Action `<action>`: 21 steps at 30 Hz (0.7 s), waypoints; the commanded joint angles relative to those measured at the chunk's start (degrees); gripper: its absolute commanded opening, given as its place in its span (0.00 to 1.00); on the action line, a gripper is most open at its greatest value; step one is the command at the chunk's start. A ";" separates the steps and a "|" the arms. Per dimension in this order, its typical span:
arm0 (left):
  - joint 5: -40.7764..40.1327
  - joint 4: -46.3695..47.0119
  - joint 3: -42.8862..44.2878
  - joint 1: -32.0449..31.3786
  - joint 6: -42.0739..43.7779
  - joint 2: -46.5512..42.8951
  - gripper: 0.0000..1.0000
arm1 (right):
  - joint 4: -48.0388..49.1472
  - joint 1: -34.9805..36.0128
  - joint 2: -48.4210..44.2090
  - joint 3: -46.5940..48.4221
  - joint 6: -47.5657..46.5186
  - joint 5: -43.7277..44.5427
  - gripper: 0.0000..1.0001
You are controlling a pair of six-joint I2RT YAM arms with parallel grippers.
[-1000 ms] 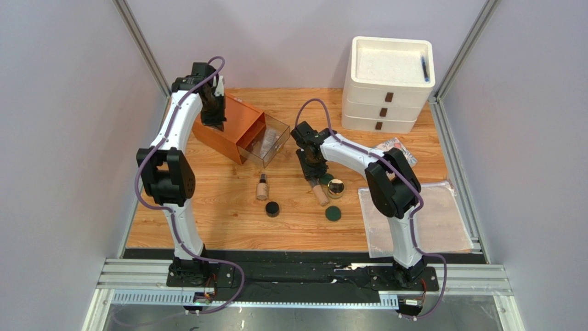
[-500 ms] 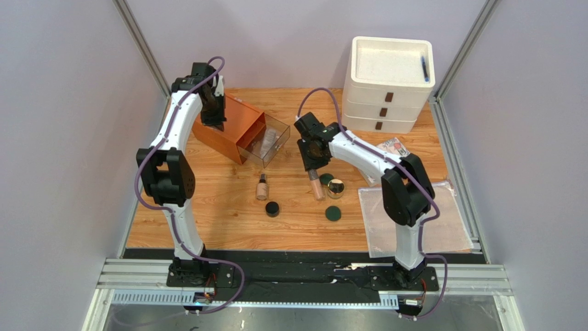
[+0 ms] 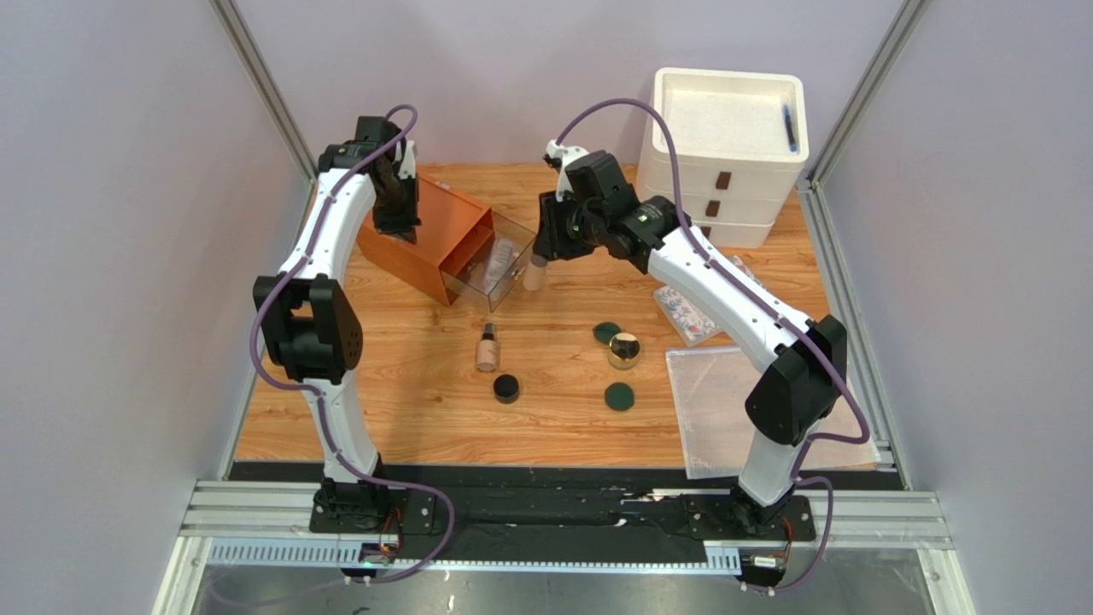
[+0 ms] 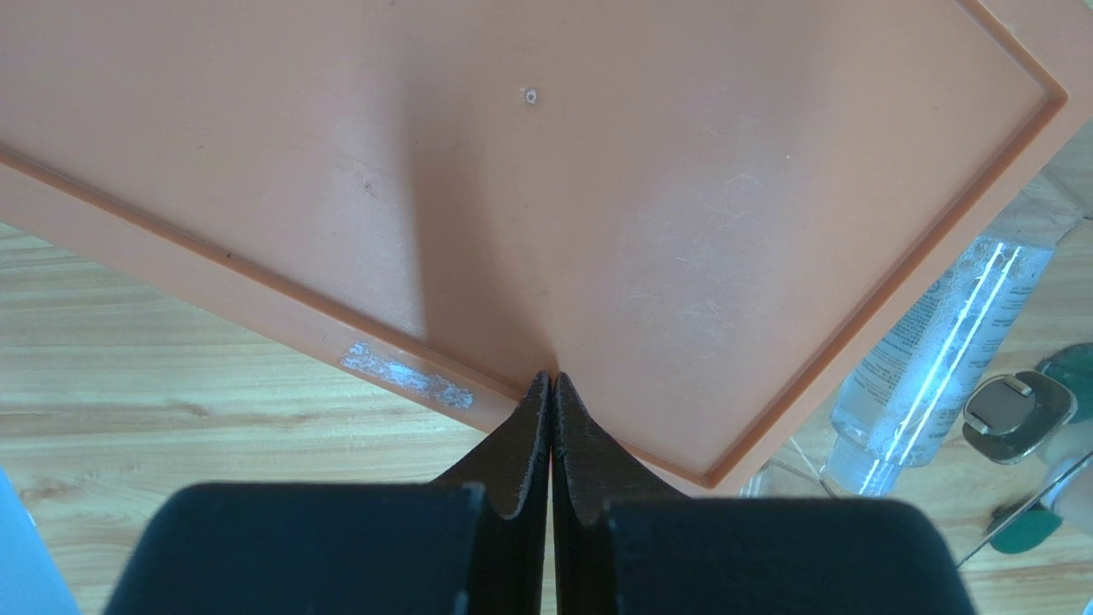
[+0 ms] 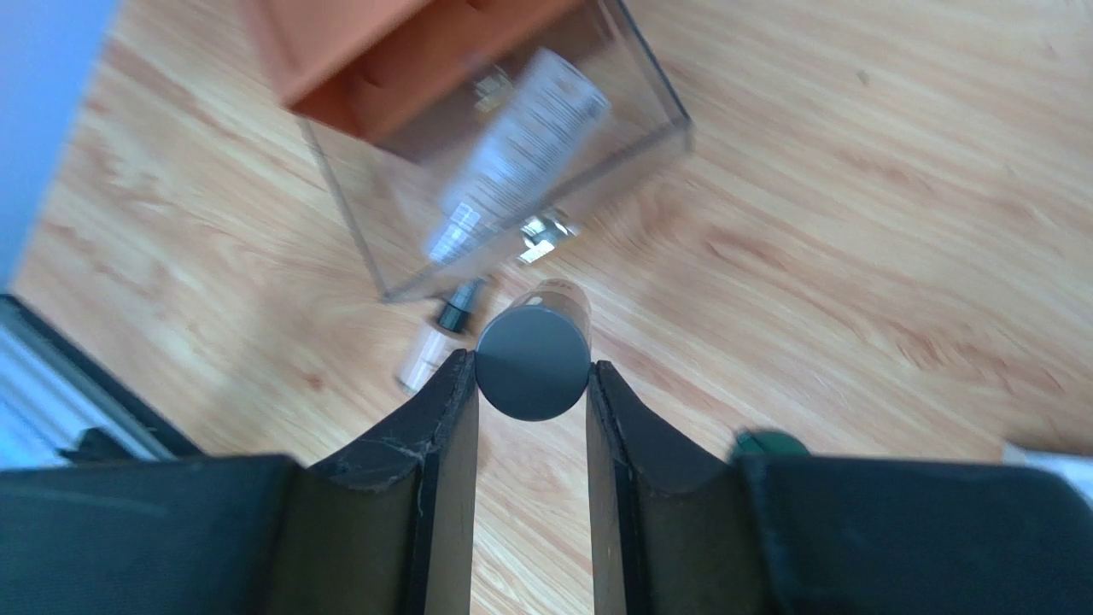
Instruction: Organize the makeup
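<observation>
Two fingers of the right gripper [image 5: 531,374] clamp the beige tube [image 3: 536,272] by its dark round end, centred between them, seemingly just beside the clear drawer [image 5: 629,154]. The left gripper [image 4: 552,385] is closed, empty, against the orange box [image 4: 539,167].

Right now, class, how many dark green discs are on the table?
2. One dark green disc lies beside the gold-rimmed jar; the second disc lies on that jar's near side. More could be hidden.

Top external: high behind arm bases [image 3: 372,513], looks steeply down over whole table [image 3: 385,423]. Left wrist: very near, faces down onto orange box [image 4: 577,167]. Right wrist: higher, looks down past beige tube [image 5: 533,365]. All three share orange box, clear tube [image 4: 937,333].
</observation>
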 commanded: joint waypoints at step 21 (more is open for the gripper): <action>0.36 -1.79 -2.71 0.28 -0.45 0.35 0.00 | 19.26 -5.43 21.45 23.22 17.43 -24.38 0.00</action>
